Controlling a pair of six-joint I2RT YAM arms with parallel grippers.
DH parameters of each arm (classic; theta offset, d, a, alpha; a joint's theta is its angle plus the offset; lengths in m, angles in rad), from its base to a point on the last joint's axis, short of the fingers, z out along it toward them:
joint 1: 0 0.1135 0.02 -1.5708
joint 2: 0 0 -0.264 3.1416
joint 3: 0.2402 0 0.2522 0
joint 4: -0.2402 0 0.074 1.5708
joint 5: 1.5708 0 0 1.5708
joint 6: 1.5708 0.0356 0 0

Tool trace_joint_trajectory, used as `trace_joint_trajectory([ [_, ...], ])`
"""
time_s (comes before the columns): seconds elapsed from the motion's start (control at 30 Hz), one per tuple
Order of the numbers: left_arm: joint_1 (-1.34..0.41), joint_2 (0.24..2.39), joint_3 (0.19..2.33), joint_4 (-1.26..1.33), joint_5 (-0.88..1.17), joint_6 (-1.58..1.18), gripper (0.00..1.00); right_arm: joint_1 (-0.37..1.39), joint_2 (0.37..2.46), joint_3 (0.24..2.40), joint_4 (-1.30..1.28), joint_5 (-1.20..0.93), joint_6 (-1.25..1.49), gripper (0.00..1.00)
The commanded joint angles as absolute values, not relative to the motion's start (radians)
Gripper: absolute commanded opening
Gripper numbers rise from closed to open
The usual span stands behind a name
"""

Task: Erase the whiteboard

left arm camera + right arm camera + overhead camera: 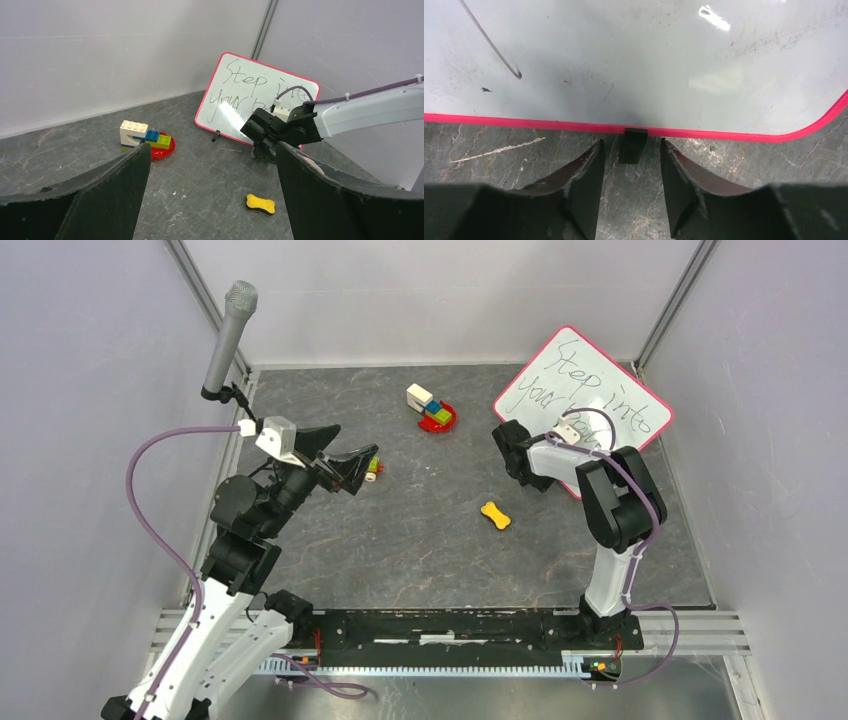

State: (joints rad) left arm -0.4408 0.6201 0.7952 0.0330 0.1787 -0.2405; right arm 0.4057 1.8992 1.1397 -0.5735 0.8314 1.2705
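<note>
Grey marbled tabletop, enclosed by pale walls, seen from above. We found the whiteboard [600, 390] at 2 o'clock on the table, in the far right corner. It was propped up with its lower red-pink rim on the tabletop, and black handwriting beginning "Step into" covered its face. At its lower edge, toward 8 o'clock from the board's centre, a black clip [633, 145] sat on the rim. The right gripper [630, 150] lay low against the tabletop with its jaws apart, one finger on either side of that clip, and we saw a gap on each side. A yellow bone-shaped eraser [495, 515] lay flat at 4 o'clock of the table's centre, well apart from the board. Toy bricks on a red dish [433, 410] stood at 12 o'clock. At 9 o'clock the left gripper [350, 455] hung above the surface, jaws wide apart and holding nothing. A microphone [228, 335] rose at 10 o'clock.
</note>
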Motion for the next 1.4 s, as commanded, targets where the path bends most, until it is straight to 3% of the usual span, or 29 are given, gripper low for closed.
trace_joint_trajectory([
  [0.0, -0.446, 0.602, 0.791, 0.086, 0.183, -0.239, 1.00, 0.400, 1.932, 1.104, -0.516, 0.922, 1.244, 0.45],
  [0.5, -0.442, 0.640, 0.788, 0.086, 0.181, -0.229, 1.00, 0.423, 1.934, 0.997, -0.410, 0.867, 1.113, 0.00],
  [0.7, -0.443, 0.657, 0.791, 0.081, 0.186, -0.230, 1.00, 0.443, 1.879, 0.896, -0.337, 0.846, 1.032, 0.00],
  [0.87, -0.439, 0.653, 0.793, 0.079, 0.188, -0.230, 1.00, 0.442, 1.764, 0.731, -0.109, 0.734, 0.807, 0.00],
  [1.37, -0.436, 0.629, 0.795, 0.072, 0.187, -0.235, 1.00, 0.479, 1.549, 0.507, 0.087, 0.487, 0.465, 0.00],
])
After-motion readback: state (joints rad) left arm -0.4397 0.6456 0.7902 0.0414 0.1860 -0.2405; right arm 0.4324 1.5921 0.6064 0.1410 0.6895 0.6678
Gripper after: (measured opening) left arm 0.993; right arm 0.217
